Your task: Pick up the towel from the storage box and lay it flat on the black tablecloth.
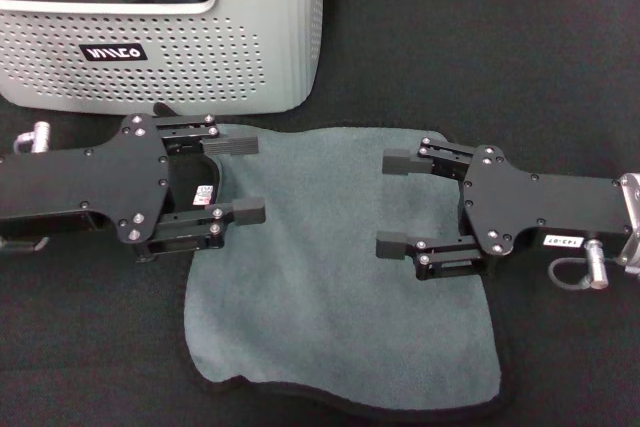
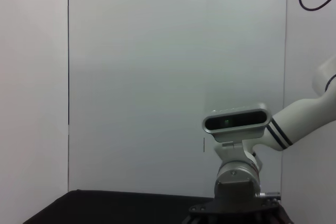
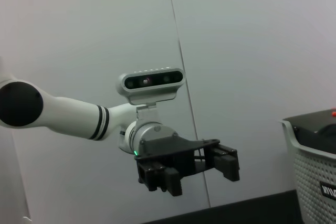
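The towel (image 1: 340, 287) lay spread on the black tablecloth (image 1: 560, 67) before the storage box (image 1: 170, 47); left gripper (image 1: 240, 179) and right gripper (image 1: 398, 203) hovered, fingers apart, empty. Only smoothing its rumpled edge seemed left.

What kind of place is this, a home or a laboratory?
Probably a lab test bench: plain white wall panels, a table under a black tablecloth, and only a storage box and towel set out.

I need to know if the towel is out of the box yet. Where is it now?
In the head view the towel lies spread on the black tablecloth, just in front of the storage box, under and between the open left gripper and right gripper.
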